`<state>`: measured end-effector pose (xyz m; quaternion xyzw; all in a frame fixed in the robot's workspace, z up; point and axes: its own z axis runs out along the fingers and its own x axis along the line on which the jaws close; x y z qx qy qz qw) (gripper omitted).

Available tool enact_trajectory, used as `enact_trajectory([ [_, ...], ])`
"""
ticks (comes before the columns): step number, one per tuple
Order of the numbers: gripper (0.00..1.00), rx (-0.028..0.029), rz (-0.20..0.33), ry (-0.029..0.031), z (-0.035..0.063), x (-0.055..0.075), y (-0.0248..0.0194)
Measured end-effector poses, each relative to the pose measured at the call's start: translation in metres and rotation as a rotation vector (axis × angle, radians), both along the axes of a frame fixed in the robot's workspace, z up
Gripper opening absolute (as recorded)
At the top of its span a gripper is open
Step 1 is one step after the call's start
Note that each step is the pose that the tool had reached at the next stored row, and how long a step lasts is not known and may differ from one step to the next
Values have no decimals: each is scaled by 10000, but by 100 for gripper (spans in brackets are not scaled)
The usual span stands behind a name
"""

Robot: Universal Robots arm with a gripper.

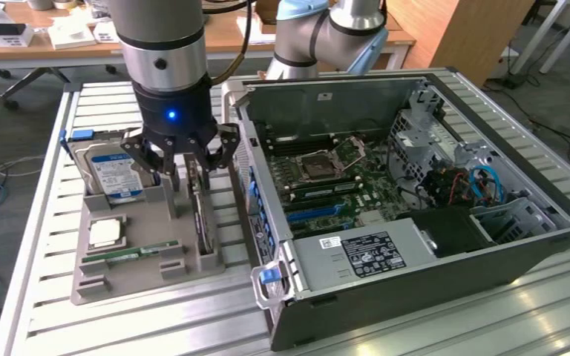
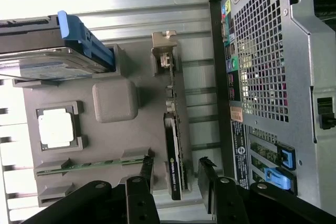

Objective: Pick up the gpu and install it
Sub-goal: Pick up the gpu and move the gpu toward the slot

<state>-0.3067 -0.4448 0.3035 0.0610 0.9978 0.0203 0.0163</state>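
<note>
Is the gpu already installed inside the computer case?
No, the gpu stands on edge in the gray holder outside the case, with the open gripper straddling it.

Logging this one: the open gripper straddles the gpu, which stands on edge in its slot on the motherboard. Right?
No. The gpu stands on edge in the grey holder tray beside the case, not on the motherboard, as the wrist view shows. The open gripper does straddle it.
</note>
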Motion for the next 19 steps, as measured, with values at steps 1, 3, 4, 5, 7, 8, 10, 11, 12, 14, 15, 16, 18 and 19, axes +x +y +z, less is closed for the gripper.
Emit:
enact_trajectory([
  [1, 47, 0, 0, 0, -14, 0, -1],
  [3, 47, 0, 0, 0, -47, 0, -1],
  [4, 47, 0, 0, 0, -63, 0, -2],
  [5, 47, 0, 0, 0, -80, 0, -2],
  [7, 47, 0, 0, 0, -114, 0, -2],
  [8, 47, 0, 0, 1, -131, 0, -2],
  [10, 47, 0, 0, 0, -167, 0, -2],
  [11, 47, 0, 0, 0, -185, 0, -2],
  [12, 47, 0, 0, 0, -203, 0, -2],
  [14, 47, 0, 0, 0, -239, 0, -2],
  [15, 47, 0, 0, 0, -258, 0, -2],
  [16, 47, 0, 0, 0, -276, 0, -2],
  [18, 47, 0, 0, 0, -304, 0, -2],
  [19, 47, -1, 1, 1, -306, 0, -3],
])
